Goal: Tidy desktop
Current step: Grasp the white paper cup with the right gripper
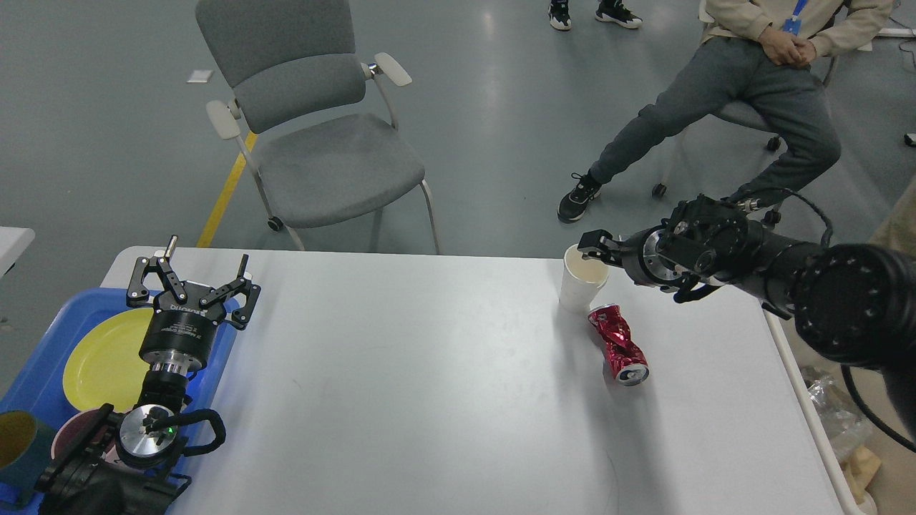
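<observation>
white desktop (pixel 429 372) runs lengthwise left to right.

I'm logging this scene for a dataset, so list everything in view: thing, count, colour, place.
desktop: 1, white, centre
paper cup: 1, white, upright, far right of desktop
crushed can: 1, red, lying beside the cup
tray: 1, blue, left edge
plate: 1, yellow, in tray
chair: 1, grey, behind desktop
seated person: 1, grey trousers, top right
left gripper: open, over tray edge
right gripper: at the cup's rim, state unclear
</observation>
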